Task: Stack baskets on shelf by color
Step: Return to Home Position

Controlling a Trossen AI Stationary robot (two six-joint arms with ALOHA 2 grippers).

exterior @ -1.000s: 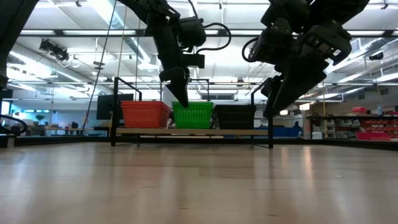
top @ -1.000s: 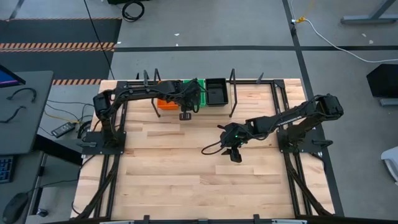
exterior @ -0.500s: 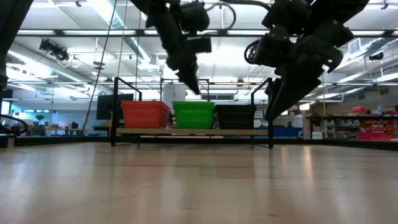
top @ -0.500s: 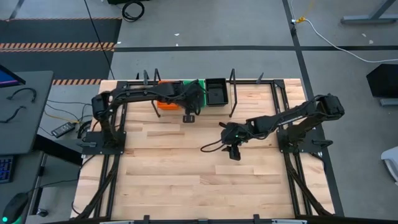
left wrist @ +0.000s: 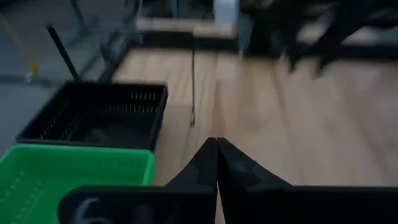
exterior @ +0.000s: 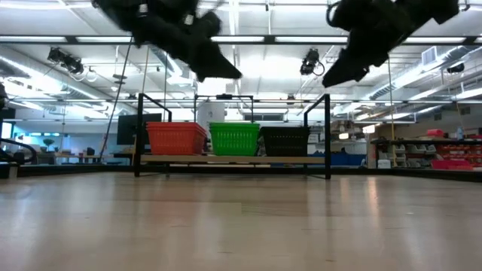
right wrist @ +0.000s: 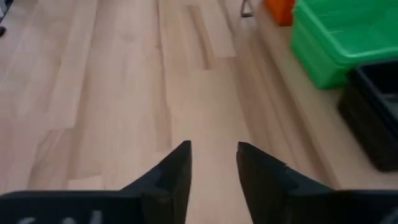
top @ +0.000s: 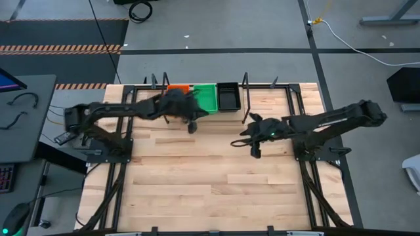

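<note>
The low rack of thin black metal frames with a pale wooden board (exterior: 233, 159) stood along the far edge of the pale wooden plank bench (top: 197, 190). On its board three baskets sat side by side in a row. The bright orange perforated plastic basket (exterior: 176, 138) was at one end, the bright green perforated plastic basket (exterior: 234, 138) in the middle, and the black perforated plastic basket (exterior: 285, 141) at the other end. Seen from above, the orange one lay toward the left arm's side and the black one toward the right arm's. Whether any of them was a stack of several could not be told.

The left gripper (left wrist: 216, 149) hung over the bench just in front of the rack, near the orange and green baskets. Its jaws were pressed together on nothing. The right gripper (right wrist: 212, 152) hung farther out over the bench, off the rack's black-basket end, with its jaws spread and empty. In the low view both arms were high above the board, apart from the baskets.
</note>
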